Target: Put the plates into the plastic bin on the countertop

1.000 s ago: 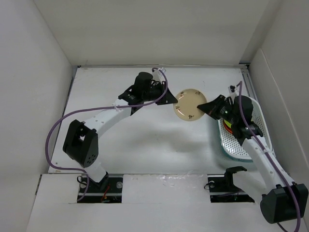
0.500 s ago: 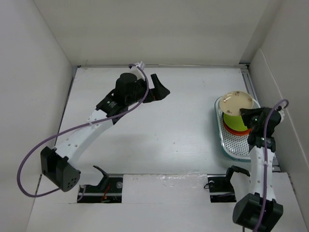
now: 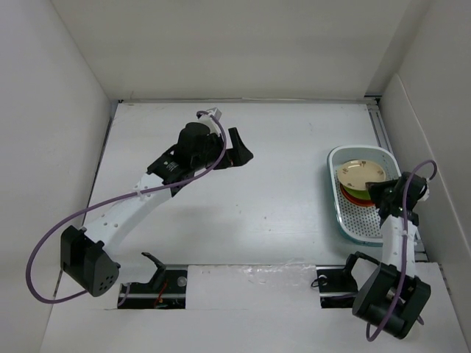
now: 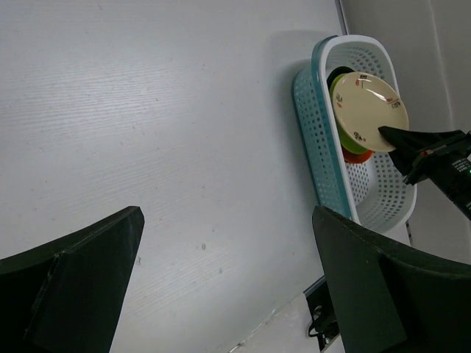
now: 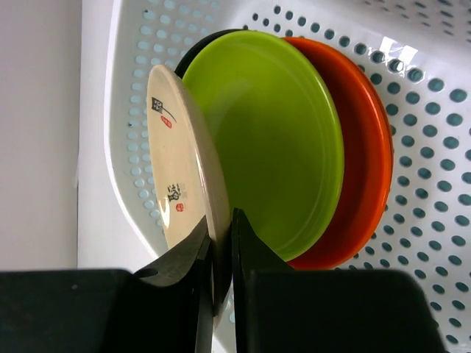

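We had the right gripper [image 5: 221, 232] pinched on the rim of the beige plate [image 5: 180, 158], which hung tilted over the stacked lime green plate [image 5: 272, 140] and orange plate [image 5: 364, 147] in the far end of the plastic bin [image 3: 357, 224], by the countertop's [image 3: 257, 198] right edge. To do this well, we judged, the plate wanted levelling and lowering onto the stack before the pinch loosened — else it might slide off. The left gripper [image 4: 227, 243] hung empty, fingers spread wide.
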Controlling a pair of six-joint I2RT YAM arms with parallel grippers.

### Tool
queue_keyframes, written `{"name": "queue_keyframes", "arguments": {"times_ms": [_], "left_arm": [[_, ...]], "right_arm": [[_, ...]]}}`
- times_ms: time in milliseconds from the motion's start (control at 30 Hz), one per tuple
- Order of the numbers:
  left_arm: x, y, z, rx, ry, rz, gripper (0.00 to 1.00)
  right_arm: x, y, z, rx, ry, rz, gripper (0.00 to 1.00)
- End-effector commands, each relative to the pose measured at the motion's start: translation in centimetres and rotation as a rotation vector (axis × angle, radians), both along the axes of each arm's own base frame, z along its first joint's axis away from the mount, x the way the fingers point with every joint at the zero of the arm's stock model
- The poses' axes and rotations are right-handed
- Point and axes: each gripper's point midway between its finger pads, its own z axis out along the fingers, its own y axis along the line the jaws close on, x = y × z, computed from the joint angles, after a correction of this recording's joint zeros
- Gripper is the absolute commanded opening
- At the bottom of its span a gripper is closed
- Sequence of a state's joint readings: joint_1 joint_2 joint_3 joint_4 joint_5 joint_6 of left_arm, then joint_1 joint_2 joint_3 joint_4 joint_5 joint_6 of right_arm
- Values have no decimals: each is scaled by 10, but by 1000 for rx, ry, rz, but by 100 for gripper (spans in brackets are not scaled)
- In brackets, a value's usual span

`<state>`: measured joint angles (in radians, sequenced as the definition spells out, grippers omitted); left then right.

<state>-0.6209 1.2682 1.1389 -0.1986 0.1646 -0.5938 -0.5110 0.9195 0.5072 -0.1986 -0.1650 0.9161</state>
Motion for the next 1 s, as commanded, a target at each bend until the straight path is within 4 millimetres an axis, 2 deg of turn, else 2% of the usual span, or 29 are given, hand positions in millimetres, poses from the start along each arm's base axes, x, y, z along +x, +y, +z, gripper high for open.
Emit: {"name": "queue_keyframes", "arguments": {"times_ms": [0, 67, 133, 233, 367, 400, 467, 633, 700, 833, 867, 967], "left_arm": [[-1, -3, 12, -21, -44, -26, 100], [-2, -5, 14, -29, -49, -34, 100], [-3, -6, 14, -32, -47, -43, 100], [-4, -5, 17, -38, -55, -43, 100], [-4, -5, 17, -38, -55, -43, 100], [-4, -5, 17, -38, -55, -43, 100], [-4, -5, 17, -38, -55, -43, 100], [-4, -3, 15, -29, -50, -34, 100], [-3, -1, 23, -36, -69, -22, 100], [0, 4, 18, -13, -61, 7, 100], [0, 4, 18, -13, -61, 7, 100], [-3, 6, 23, -12, -59, 7, 100]], "right_arm": [[12, -17, 28, -56, -98, -35, 13], [12, -17, 28, -56, -98, -35, 18], [12, -17, 34, -70, -106, -30, 36], [10, -18, 37, -73, -102, -38, 73], [2, -18, 54, -96, -101, -54, 92], [-1, -16, 62, -105, -117, -54, 92], [-7, -20, 68, -125, -116, -85, 99], [-14, -18, 81, -147, -108, -82, 99], [-14, -10, 86, -136, -113, -41, 99], [-13, -8, 95, -144, -127, -18, 99], [-13, -7, 89, -133, -107, -17, 99], [-13, 8, 102, -112, -127, 59, 99]]}}
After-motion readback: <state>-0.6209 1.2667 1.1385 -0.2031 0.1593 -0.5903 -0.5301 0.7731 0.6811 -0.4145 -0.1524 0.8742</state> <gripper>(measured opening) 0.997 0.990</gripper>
